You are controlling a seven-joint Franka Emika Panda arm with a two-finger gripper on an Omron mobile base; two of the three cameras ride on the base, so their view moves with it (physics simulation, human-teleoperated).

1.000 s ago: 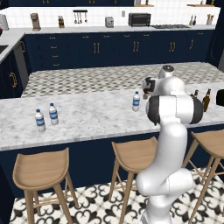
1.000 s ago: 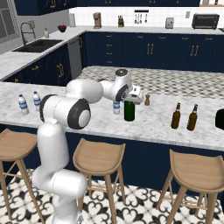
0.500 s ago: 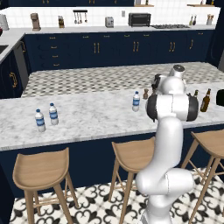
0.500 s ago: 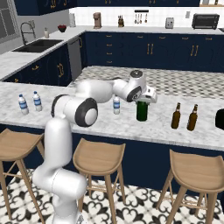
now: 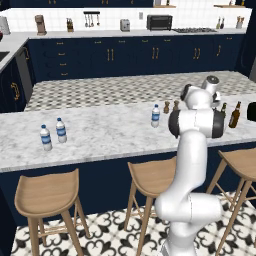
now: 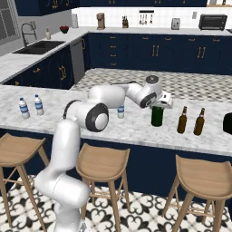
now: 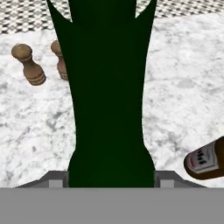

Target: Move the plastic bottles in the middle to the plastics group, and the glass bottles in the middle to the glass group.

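My gripper (image 6: 159, 105) is shut on the neck of the tall dark green wine bottle (image 6: 157, 116), which it holds upright just left of two brown beer bottles (image 6: 182, 120) (image 6: 199, 121) on the marble counter. In the hand view the green bottle (image 7: 109, 109) runs up the centre between my fingertips, with a brown bottle (image 7: 205, 159) at lower right. A small clear plastic bottle (image 6: 120, 111) with a blue label stands mid-counter, left of the green one. The plastics group, two matching water bottles (image 6: 23, 108) (image 6: 38, 104), stands far left. My arm hides the gripper in the left base view.
Two tiny brown shakers (image 7: 28, 65) (image 7: 60, 59) stand behind the green bottle, also seen from the left base (image 5: 166, 107) (image 5: 175, 105). A black object (image 6: 228, 123) sits at the counter's right end. Wooden stools (image 6: 102, 163) line the counter's near side.
My gripper has carried the green bottle to the right along the counter, away from the middle plastic bottle and close to the two brown bottles. Nothing else has moved.
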